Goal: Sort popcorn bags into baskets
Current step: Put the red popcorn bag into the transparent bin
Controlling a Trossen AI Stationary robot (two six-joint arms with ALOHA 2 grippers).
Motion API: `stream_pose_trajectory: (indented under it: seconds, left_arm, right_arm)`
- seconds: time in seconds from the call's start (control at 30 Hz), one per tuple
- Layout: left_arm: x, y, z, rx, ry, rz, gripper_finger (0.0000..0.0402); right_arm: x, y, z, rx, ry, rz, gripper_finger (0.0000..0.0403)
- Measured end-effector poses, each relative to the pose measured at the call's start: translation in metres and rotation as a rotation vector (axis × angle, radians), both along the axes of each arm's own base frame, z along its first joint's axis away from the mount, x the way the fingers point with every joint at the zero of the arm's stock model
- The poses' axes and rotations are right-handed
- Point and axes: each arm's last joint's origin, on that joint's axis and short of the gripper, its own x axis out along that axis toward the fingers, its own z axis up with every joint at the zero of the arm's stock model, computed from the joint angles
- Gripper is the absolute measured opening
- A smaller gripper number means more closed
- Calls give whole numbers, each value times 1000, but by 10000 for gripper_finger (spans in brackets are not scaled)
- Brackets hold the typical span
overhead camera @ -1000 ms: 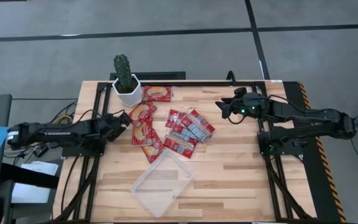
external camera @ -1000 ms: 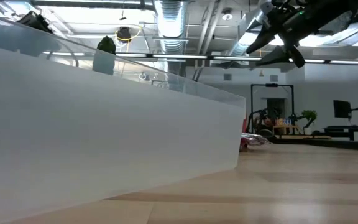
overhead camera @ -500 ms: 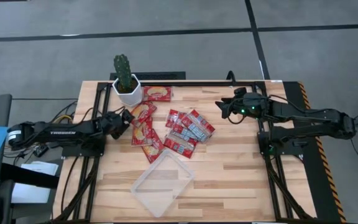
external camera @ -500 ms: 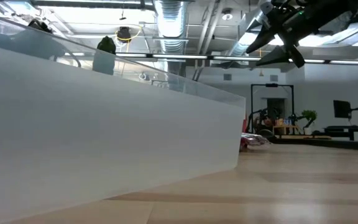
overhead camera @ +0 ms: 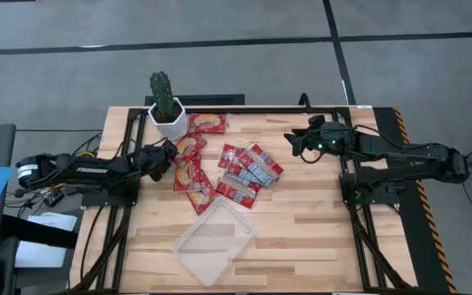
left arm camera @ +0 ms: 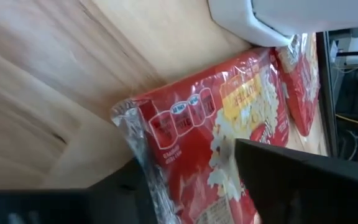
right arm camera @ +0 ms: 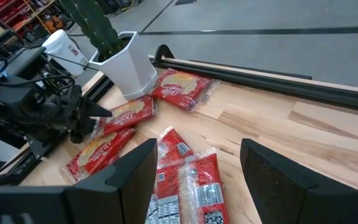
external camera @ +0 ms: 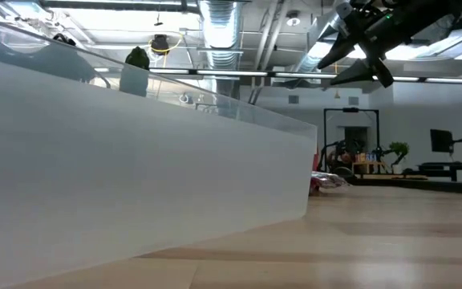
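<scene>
Several red popcorn bags lie flat on the wooden table: a pile (overhead camera: 248,172) at the middle, one (overhead camera: 207,123) at the far edge, others (overhead camera: 191,176) left of the pile. The clear tray (overhead camera: 214,239) stands nearer and holds nothing. My left gripper (overhead camera: 169,153) is open and low at the left end of the bag (overhead camera: 187,147) beside the white pot. In the left wrist view its fingers (left arm camera: 191,168) stand on either side of that bag (left arm camera: 229,118). My right gripper (overhead camera: 295,141) hangs open above the table, right of the pile (right arm camera: 197,155). My left gripper is open, with its fingers either side of the sealed end (left arm camera: 129,118) of the bag by the pot, coming level from the table's left. Whether a finger touches the bag, I cannot tell. The bag lies flat on the table.
A white pot with a cactus (overhead camera: 166,111) stands just beyond the left gripper, close to the bag. Black rails (overhead camera: 244,106) run along the table's far edge and both sides. In the low view the tray's clear wall (external camera: 135,168) hides most of the table.
My left arm has reached farther toward the table's right, bringing its gripper a little closer to the bag beside the pot. The bags and the tray lie as before.
</scene>
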Motion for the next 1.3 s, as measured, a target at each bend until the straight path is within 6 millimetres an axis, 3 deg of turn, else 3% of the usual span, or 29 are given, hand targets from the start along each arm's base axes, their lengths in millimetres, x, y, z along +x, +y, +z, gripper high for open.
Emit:
stream_pose_trajectory:
  seconds: [0.2,0.27,0.47,0.93,1.3]
  left_arm:
    - [0,0,0,20,24,-33,35]
    - [0,0,1,28,22,-43,11]
    - [10,2,13,51,18,-122,3]
    - [46,4,65,142,-98,-392,0]
    - [74,-6,126,269,-205,-702,0]
  right_arm:
    - [0,0,0,0,0,0,255]
    - [0,0,0,0,0,0,255]
    - [0,0,0,0,0,1,255]
    - [0,0,0,0,0,0,255]
    - [0,0,0,-1,0,0,255]
